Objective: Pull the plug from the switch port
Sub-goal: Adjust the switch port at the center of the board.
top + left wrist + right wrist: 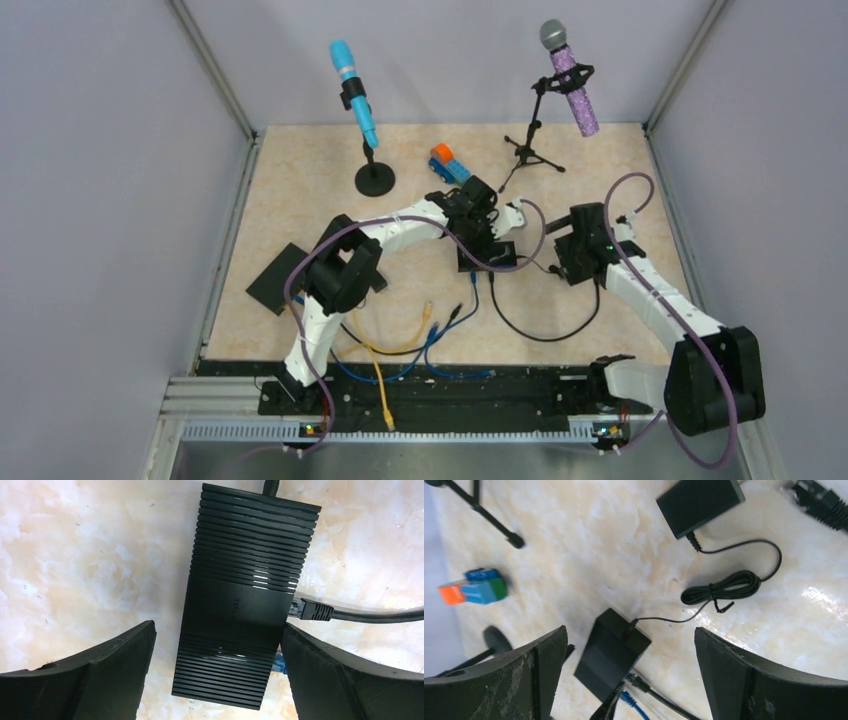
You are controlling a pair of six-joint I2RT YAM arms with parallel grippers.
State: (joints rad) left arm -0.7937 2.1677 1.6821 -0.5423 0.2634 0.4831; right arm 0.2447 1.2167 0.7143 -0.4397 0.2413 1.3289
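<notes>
Left wrist: 1 switch (240,605), 2 plugs (311,611) in.

switch (240,605): mid-worktop (300,170), beneath the left hand (217,645), between its fingers
plug (312,611): in a port on the switch's near side
right hand (630,635): right of the switch, apart
toy blocks (448,163): behind the switch
microphone stands (372,150): at the back, one left, one right
loose cables (400,340): before the switch, toward the near edge

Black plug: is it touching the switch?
Touching. The left wrist view shows the black plug inserted into the switch, no gap between them.
</notes>
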